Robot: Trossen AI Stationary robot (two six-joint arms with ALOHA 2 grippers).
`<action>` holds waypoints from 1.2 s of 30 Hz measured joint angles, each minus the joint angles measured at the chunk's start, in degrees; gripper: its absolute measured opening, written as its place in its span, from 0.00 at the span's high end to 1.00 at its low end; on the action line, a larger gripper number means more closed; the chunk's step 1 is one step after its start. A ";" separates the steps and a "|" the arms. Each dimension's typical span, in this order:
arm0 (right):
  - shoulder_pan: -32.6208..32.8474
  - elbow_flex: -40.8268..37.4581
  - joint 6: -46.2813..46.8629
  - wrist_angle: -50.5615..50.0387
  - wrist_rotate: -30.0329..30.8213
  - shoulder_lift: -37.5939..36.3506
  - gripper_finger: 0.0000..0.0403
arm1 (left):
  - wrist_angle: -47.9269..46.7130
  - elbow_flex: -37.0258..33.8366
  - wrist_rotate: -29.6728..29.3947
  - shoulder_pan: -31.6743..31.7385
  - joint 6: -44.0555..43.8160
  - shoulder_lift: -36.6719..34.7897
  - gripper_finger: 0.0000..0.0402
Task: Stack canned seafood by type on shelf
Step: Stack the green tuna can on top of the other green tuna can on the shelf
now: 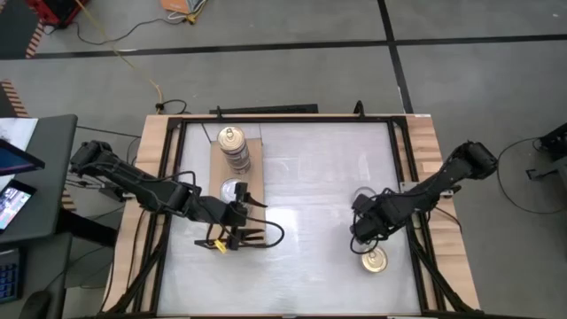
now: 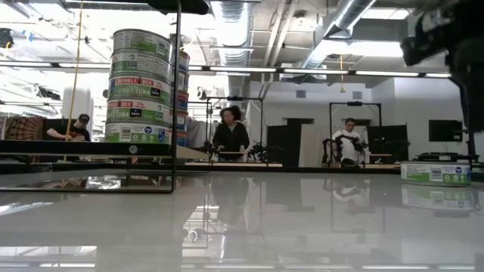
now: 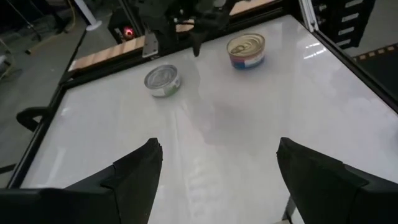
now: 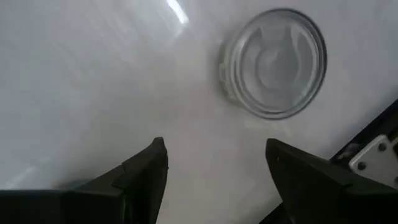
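Observation:
The shelf (image 1: 255,173) bears two stacks of canned seafood: a gold-topped stack (image 1: 234,146) at its far end and a silver-topped, green-labelled stack (image 1: 232,189) (image 2: 140,87) nearer. My left gripper (image 1: 257,221) (image 3: 217,168) hovers open beside the shelf's near end, with nothing between its fingers. A silver-topped tin (image 4: 273,62) (image 1: 362,196) (image 3: 163,79) and a gold-topped tin (image 1: 376,260) (image 3: 246,50) sit flat on the white tabletop at the right. My right gripper (image 1: 361,232) (image 4: 217,168) is open above the table between those two tins, pointing down, and touches neither.
Black frame rails (image 1: 409,177) and wooden side rails (image 1: 434,159) border the white tabletop (image 1: 310,195). The middle of the table between the two arms holds nothing. People sit and stand in the room beyond the far edge (image 2: 231,132).

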 joint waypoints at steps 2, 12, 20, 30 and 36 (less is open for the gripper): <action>0.02 -2.59 -1.40 1.14 1.53 0.05 0.25 | -0.17 0.00 -0.26 -0.43 -0.39 0.00 0.24; 1.30 -7.28 -8.59 4.88 9.37 6.72 0.40 | -0.49 0.00 -2.94 -0.92 -0.49 0.00 0.24; 1.14 -7.97 -14.63 10.08 13.41 11.41 0.60 | -1.27 0.00 -4.14 -0.92 -0.07 0.00 0.24; 0.72 -11.16 -16.57 15.83 14.25 7.78 0.89 | -2.88 0.00 -5.11 -0.92 -0.77 0.00 0.24; 2.84 -11.25 -16.23 22.12 10.55 7.63 0.96 | -2.98 0.00 -5.33 -0.92 -0.73 0.00 0.24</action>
